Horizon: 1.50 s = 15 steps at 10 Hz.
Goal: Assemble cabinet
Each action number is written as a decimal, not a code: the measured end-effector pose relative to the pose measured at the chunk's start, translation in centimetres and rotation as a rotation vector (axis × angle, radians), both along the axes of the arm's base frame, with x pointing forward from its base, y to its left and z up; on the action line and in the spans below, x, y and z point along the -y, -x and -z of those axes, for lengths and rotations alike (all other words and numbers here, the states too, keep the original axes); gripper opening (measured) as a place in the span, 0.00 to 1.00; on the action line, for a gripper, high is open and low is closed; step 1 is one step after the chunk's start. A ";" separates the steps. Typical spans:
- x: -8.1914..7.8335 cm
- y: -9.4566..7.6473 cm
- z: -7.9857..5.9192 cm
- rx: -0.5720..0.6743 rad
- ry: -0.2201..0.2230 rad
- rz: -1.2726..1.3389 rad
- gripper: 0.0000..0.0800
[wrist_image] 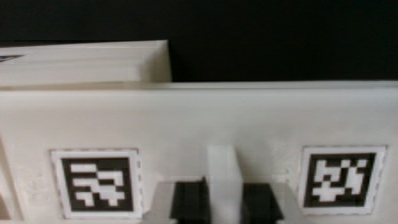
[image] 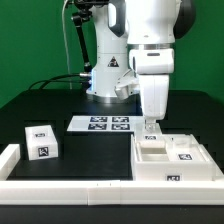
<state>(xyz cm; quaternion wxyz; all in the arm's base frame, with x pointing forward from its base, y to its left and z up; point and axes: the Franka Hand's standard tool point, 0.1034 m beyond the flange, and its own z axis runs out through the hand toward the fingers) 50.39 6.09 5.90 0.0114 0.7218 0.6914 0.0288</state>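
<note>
The cabinet (image: 172, 165), a large white box-shaped shell with black-and-white tags, lies on the black table at the exterior view's right. My gripper (image: 150, 127) holds a separate white tagged part at its far left. In the wrist view the held part's white face (wrist_image: 196, 120) fills the lower part of the picture, with one tag (wrist_image: 93, 180) on each side of a thin upright white rib (wrist_image: 222, 170). My gripper (wrist_image: 222, 198) has its two black fingers (wrist_image: 183, 203) pressed against both sides of that rib. A small white tagged block (image: 42, 140) stands apart at the exterior view's left.
The marker board (image: 103, 124) lies flat behind the parts, in front of the robot's base (image: 108, 80). A low white border rail (image: 60, 186) runs along the table's front and left edges. Another white surface (wrist_image: 80, 62) shows beyond the held part.
</note>
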 end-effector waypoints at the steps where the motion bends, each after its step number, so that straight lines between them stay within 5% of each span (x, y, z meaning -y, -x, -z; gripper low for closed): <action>1: 0.0 -0.4 0.0 0.002 0.000 -0.005 0.09; 8: 0.4 -7.2 -0.2 0.064 -0.017 0.000 0.09; 14: 0.5 -7.6 -0.1 0.061 -0.016 -0.012 0.10; 15: 0.5 -7.6 -0.1 0.061 -0.016 -0.012 0.19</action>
